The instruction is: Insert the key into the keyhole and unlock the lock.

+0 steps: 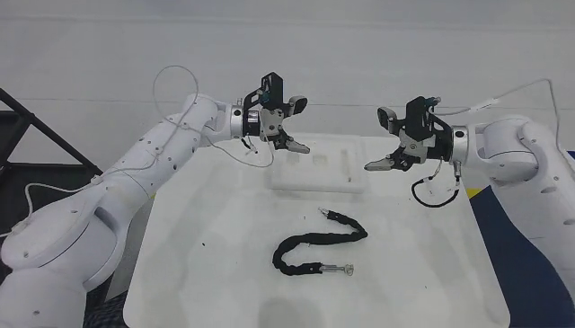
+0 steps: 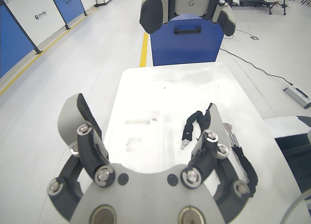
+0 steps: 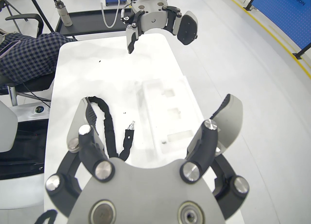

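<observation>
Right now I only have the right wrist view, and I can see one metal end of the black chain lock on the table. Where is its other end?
Observer: On the top view, the chain lock curls back; its barrel end lies nearer the robot's edge of the table.
Operator: Any key?
Observer: Left wrist view shows a key at that barrel's tip; inserted or not, I cannot tell.
</observation>
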Robot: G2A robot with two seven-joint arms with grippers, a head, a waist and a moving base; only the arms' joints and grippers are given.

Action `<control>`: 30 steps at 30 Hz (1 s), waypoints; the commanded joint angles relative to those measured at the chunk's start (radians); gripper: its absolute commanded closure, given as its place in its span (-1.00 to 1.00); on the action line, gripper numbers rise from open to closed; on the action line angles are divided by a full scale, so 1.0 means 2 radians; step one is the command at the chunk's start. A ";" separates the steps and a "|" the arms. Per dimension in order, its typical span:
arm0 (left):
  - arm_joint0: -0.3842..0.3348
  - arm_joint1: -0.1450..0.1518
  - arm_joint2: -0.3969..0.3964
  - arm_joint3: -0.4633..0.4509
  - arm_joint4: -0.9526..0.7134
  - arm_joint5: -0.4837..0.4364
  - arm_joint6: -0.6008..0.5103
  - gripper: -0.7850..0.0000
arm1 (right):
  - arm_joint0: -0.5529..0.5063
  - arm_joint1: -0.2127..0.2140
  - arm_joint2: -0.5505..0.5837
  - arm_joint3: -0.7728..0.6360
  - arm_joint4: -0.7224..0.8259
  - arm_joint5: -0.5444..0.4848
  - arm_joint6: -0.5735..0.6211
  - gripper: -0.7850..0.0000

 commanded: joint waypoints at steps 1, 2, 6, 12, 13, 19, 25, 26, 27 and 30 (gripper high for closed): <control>-0.014 0.009 0.010 -0.002 -0.014 0.000 0.000 -1.00 | 0.021 -0.002 -0.011 0.011 0.015 0.000 0.004 -1.00; -0.022 0.014 0.014 0.001 -0.021 0.000 -0.002 -1.00 | 0.031 -0.002 -0.016 0.016 0.019 0.000 0.008 -1.00; -0.046 0.032 0.028 -0.007 -0.053 0.000 -0.010 -1.00 | 0.062 -0.002 -0.030 0.026 0.034 0.000 0.019 -1.00; -0.070 0.052 0.044 -0.031 -0.105 0.000 -0.033 -1.00 | 0.091 -0.001 -0.050 0.036 0.063 0.000 0.021 -1.00; -0.070 0.055 0.044 -0.034 -0.113 0.000 -0.036 -1.00 | 0.096 0.000 -0.053 0.038 0.068 0.000 0.024 -1.00; -0.070 0.059 0.044 -0.039 -0.125 0.000 -0.043 -1.00 | 0.096 0.000 -0.053 0.038 0.068 0.000 0.025 -1.00; -0.070 0.059 0.044 -0.039 -0.124 0.000 -0.043 -1.00 | 0.096 0.000 -0.053 0.038 0.068 0.000 0.024 -1.00; -0.070 0.059 0.044 -0.039 -0.124 0.000 -0.043 -1.00 | 0.096 0.000 -0.053 0.038 0.068 0.000 0.024 -1.00; -0.070 0.059 0.044 -0.039 -0.124 0.000 -0.043 -1.00 | 0.096 0.000 -0.053 0.038 0.068 0.000 0.024 -1.00; -0.070 0.059 0.044 -0.039 -0.124 0.000 -0.043 -1.00 | 0.096 0.000 -0.053 0.038 0.068 0.000 0.024 -1.00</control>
